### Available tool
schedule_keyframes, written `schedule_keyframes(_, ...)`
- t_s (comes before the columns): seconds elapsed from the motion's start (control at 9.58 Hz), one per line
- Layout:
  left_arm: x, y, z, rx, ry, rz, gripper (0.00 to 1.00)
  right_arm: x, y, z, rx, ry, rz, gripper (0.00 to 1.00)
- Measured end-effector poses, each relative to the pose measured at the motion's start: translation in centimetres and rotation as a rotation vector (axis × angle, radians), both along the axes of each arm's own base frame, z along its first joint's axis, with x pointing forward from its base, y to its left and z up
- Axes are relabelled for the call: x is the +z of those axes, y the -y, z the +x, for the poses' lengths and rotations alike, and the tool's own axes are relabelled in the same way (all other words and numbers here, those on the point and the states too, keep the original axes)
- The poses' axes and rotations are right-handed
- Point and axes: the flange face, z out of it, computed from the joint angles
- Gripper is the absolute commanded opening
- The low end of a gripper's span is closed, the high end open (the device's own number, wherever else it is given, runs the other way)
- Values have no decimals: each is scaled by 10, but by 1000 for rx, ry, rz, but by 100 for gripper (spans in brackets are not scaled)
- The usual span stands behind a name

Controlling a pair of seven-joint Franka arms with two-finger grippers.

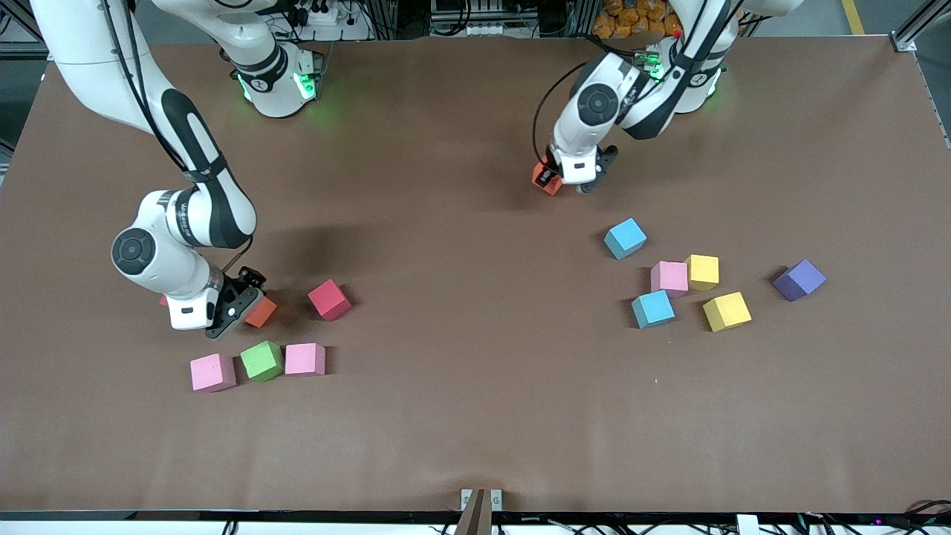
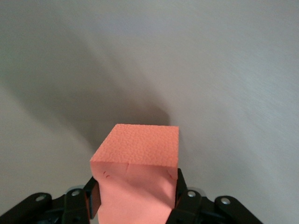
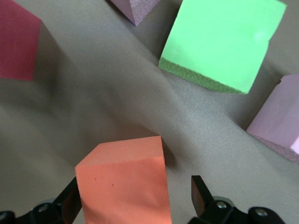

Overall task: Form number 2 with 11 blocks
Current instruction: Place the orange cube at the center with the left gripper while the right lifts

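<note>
My left gripper (image 1: 556, 183) is shut on an orange block (image 1: 544, 177), low at the table by the left arm's base; its fingers (image 2: 184, 196) dent the foam (image 2: 135, 163). My right gripper (image 1: 249, 306) stands open around a second orange block (image 1: 262, 313), with a gap at one finger (image 3: 198, 193). Beside it lie a red block (image 1: 329, 299), a green one (image 1: 261, 360) and two pink ones (image 1: 212, 371) (image 1: 304, 359). Toward the left arm's end lie two light blue (image 1: 625, 238) (image 1: 653, 308) and a pink block (image 1: 669, 278). No number 2 is in view.
Two yellow cubes (image 1: 702, 272) (image 1: 726, 310) and a purple cube (image 1: 799, 279) lie at the left arm's end. A sliver of red (image 1: 163, 300) shows past the right hand. A bracket (image 1: 481, 499) sits at the table's near edge. Bare brown table (image 1: 475, 334) separates the two groups.
</note>
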Motion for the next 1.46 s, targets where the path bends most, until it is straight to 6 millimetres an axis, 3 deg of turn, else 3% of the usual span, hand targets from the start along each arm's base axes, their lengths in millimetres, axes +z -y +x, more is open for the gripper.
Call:
schedule_keyframes(0.31, 29, 67, -8, 128, 6, -49, 0, -1, -3, 0, 9, 1, 2, 40)
schedule_keyframes(0.52, 37, 104, -17, 214, -18, -66, 0, 0, -5, 0, 31, 3, 3, 17)
schedule_keyframes(0.94, 37, 176, -20, 403, -53, -79, 0, 9, -13, 6, 84, 22, 9, 11)
schedule_keyframes(1.25, 11, 200, -11, 526, -71, -46, 0, 43, -20, 10, 104, -18, 22, 11)
schedule_keyframes(1.46, -7, 209, -18, 578, -92, -18, 0, 71, -22, 9, 110, -46, 29, 11)
